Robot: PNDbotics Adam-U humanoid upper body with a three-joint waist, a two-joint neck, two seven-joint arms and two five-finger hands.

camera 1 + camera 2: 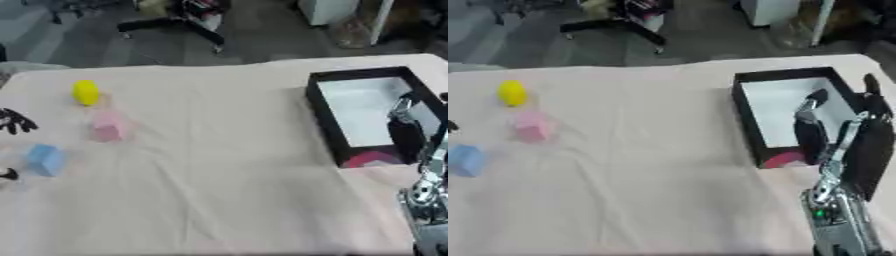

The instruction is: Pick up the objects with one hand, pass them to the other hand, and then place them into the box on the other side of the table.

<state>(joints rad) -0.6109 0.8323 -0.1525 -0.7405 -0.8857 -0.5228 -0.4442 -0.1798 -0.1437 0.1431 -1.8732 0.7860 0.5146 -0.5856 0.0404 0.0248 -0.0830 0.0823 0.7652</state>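
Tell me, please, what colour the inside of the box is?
The box has black walls and a white inside, seen best in the left eye view.

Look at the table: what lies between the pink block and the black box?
Only bare, wrinkled tablecloth lies between the pink block and the black box; the left eye view shows the whole stretch.

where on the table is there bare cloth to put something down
The wide middle of the cloth, between the pink block and the box, is bare, as is the near edge. The left side is crowded: yellow object, pink block, blue block and the left hand.
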